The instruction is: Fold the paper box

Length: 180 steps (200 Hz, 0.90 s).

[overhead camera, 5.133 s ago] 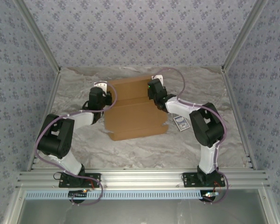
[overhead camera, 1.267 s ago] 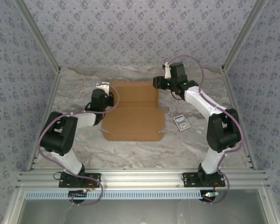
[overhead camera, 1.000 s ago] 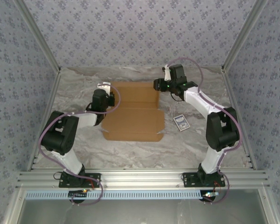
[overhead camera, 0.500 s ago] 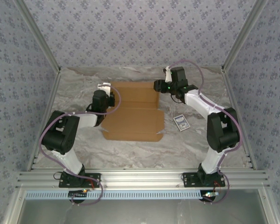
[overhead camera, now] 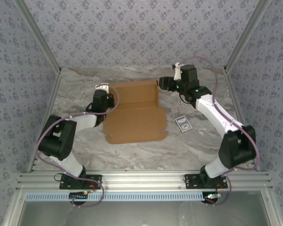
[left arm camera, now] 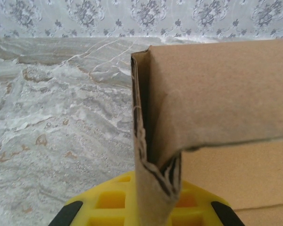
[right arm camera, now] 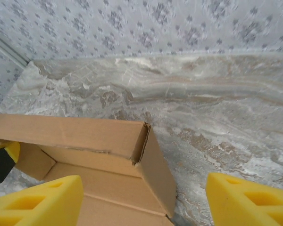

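The paper box (overhead camera: 134,113) is a brown cardboard sheet lying mid-table, its far half raised into low walls and its near panel flat. My left gripper (overhead camera: 105,94) sits at the box's far left edge. In the left wrist view the left gripper (left arm camera: 153,205) is shut on the folded left wall of the paper box (left arm camera: 217,94), the cardboard squeezed between its yellow pads. My right gripper (overhead camera: 162,84) hovers just off the far right corner. In the right wrist view the right gripper (right arm camera: 144,207) is open, and the upright corner of the paper box (right arm camera: 146,141) stands ahead of its fingers (right arm camera: 37,202), untouched.
A small dark white-bordered card (overhead camera: 182,124) lies on the crinkled grey table cover (overhead camera: 203,141) right of the box. Patterned walls and aluminium posts (overhead camera: 236,47) close in the back and sides. The near rail (overhead camera: 141,179) carries both arm bases.
My right gripper has let go of the box's far right corner, opened wide and drawn back to the right. The left gripper keeps its hold on the left wall.
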### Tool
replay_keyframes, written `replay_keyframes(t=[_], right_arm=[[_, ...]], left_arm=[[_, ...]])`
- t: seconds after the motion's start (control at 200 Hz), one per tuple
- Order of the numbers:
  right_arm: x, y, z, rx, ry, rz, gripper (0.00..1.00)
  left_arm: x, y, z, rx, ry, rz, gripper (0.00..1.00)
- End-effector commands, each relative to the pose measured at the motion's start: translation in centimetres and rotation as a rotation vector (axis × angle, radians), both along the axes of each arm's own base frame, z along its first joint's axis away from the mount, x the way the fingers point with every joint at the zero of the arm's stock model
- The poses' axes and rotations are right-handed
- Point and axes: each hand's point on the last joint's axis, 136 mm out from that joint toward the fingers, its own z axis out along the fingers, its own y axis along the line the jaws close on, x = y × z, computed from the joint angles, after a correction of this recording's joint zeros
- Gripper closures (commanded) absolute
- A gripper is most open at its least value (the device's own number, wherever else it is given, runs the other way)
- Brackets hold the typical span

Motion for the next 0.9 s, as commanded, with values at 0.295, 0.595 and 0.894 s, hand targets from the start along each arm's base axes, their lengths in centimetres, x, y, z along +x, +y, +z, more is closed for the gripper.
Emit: replay_keyframes(t=[0.295,0.595,0.894], right_arm=[[-2.0,-1.6,-1.6,-0.126,-0.016,-0.006,0.27],[-2.5,1.7,-0.5,-0.245,-0.124,0.238,0.26],[-2.4,2.9,-1.8,-0.303,-0.117,0.273,0.26]], left_arm=[[-2.3,-0.8,1.3,-0.104,0.354,-0.154,1.00],[-4.2,-1.5,0.8,-0.057,0.580,-0.328,1.00],[-5.4,-0.9,-1.9,0.079,0.812,-0.429,1.00]])
